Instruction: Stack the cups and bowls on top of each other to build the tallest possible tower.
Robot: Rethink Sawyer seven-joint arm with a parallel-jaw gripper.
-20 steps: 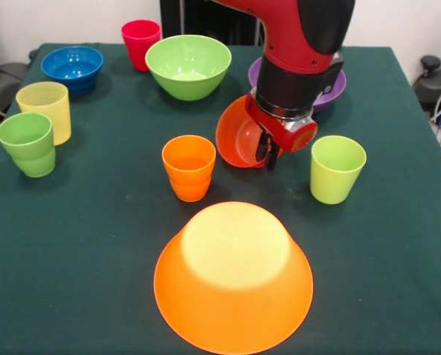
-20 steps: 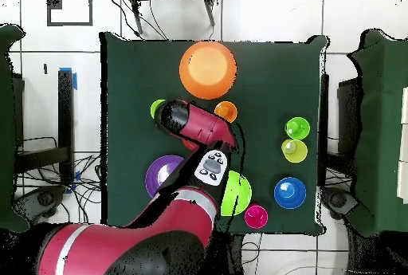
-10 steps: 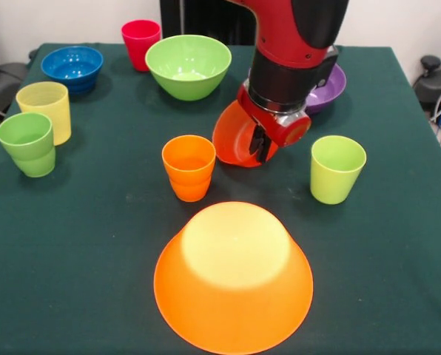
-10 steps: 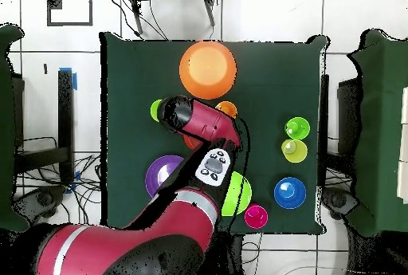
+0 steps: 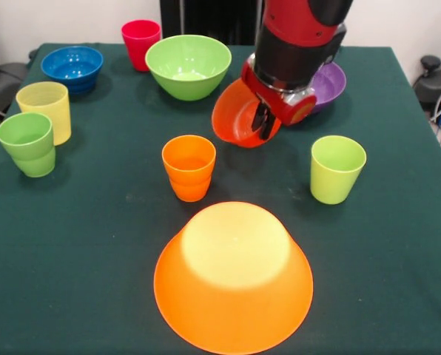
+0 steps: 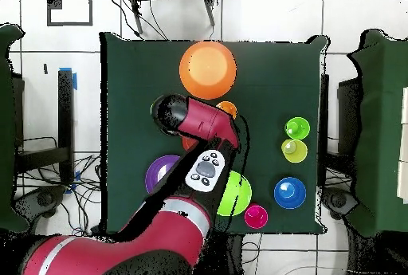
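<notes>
My gripper [image 5: 263,126] is shut on the rim of the small red-orange bowl [image 5: 235,118], which hangs tilted above the table, right of centre. The very large orange bowl [image 5: 234,277] [image 6: 207,69] lies upside down at the near edge. An orange cup [image 5: 189,166] [image 6: 227,110] stands just behind it, and a lime green cup [image 5: 337,168] stands to the right. The green cup [image 5: 28,143] and pale yellow cup [image 5: 45,109] are at the left. Along the back are the blue bowl [image 5: 72,68], red cup [image 5: 140,43], green bowl [image 5: 188,65] and purple bowl [image 5: 328,85], which the arm partly hides.
Green cloth [image 5: 95,244] covers the whole table. In the overhead view the arm [image 6: 199,128] spans the table's middle and hides the gripper. Chairs and cables lie around the table on the tiled floor.
The gripper has risen with the red-orange bowl, lifting it clear of the cloth and carrying it slightly toward the back. Everything else stays put.
</notes>
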